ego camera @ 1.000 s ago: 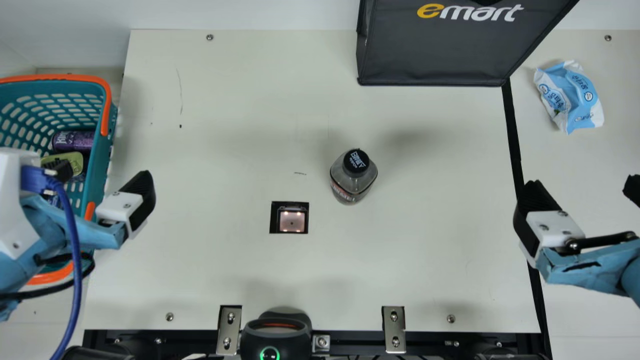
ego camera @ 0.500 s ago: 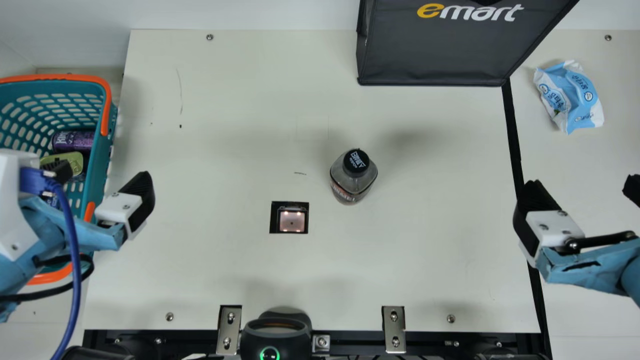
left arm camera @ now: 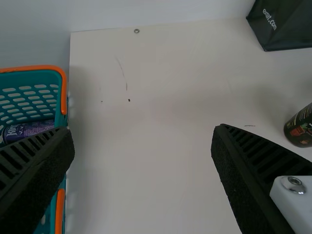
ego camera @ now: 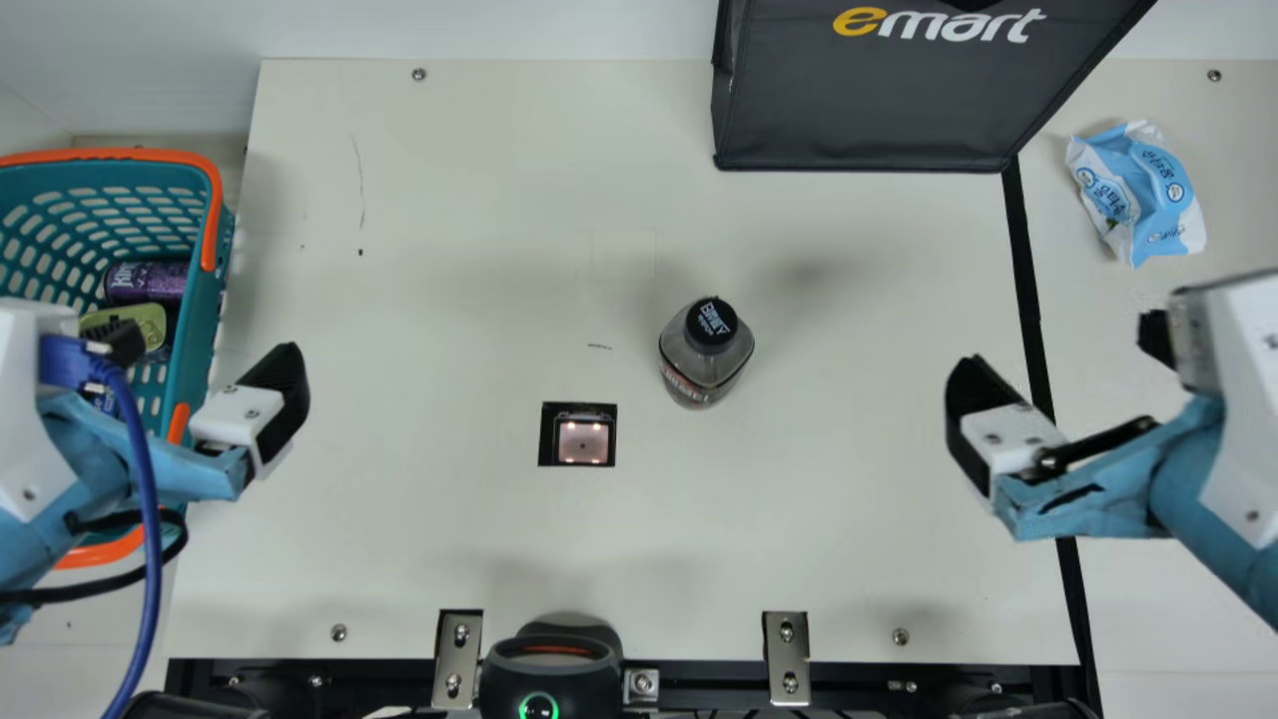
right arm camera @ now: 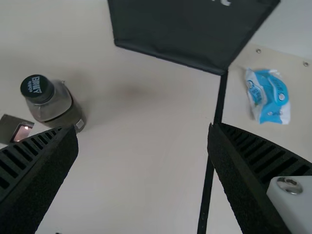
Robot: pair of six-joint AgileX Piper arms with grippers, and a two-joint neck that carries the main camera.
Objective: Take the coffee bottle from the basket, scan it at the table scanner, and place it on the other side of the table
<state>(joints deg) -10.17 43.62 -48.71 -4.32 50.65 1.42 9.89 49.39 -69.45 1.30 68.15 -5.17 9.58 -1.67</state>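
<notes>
The table scanner (ego camera: 583, 442), basket (ego camera: 130, 154) and black bag (ego camera: 869, 110) suggest a lab's mock checkout.

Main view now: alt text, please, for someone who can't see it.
The coffee bottle stands upright and ungripped on the table, up and right of the scanner. The open left gripper is by the basket at left, the open right gripper at right. Farther back: a dark bag, a blue-and-white packet.

The black-capped coffee bottle (ego camera: 699, 361) stands upright near the scanner (ego camera: 583, 442).
</notes>
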